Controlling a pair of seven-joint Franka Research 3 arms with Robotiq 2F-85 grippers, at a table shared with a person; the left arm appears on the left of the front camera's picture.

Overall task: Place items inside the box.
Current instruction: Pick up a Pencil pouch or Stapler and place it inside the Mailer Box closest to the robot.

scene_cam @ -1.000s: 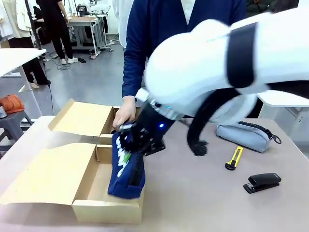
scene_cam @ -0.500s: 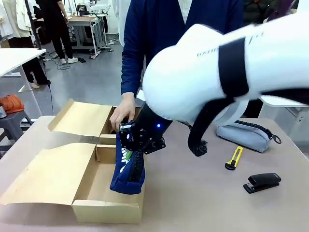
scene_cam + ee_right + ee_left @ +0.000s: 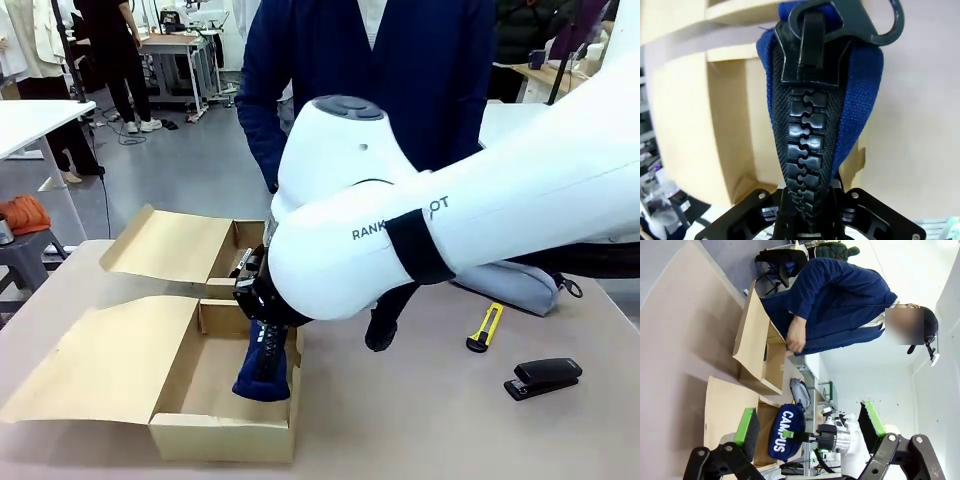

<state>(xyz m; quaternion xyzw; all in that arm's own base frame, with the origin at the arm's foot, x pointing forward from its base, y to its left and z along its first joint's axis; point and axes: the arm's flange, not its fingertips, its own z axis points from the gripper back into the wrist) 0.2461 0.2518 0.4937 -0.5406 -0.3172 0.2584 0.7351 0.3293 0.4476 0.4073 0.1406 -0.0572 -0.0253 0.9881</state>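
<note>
The navy pencil case (image 3: 266, 362) stands on end, tilted, in the right compartment of the open cardboard box (image 3: 205, 432). My right gripper (image 3: 258, 297) is shut on its upper end. In the right wrist view the case's black zip (image 3: 807, 135) runs up from my right gripper (image 3: 807, 197), with the box floor (image 3: 730, 125) behind it. My left gripper (image 3: 807, 427) is open and holds nothing. It looks from a distance at the case (image 3: 785, 432) with white lettering and the box (image 3: 752, 342). A person's hand (image 3: 797, 342) rests at the box's far flap.
On the table to the right lie a yellow utility knife (image 3: 486, 326), a black stapler (image 3: 543, 377) and a grey pouch (image 3: 510, 287), the pouch partly behind my right arm. The box's flaps (image 3: 100, 360) spread out to the left. The person stands at the far side.
My right arm has moved down and across the front view. The pencil case has sunk lower into the box and stands more upright.
</note>
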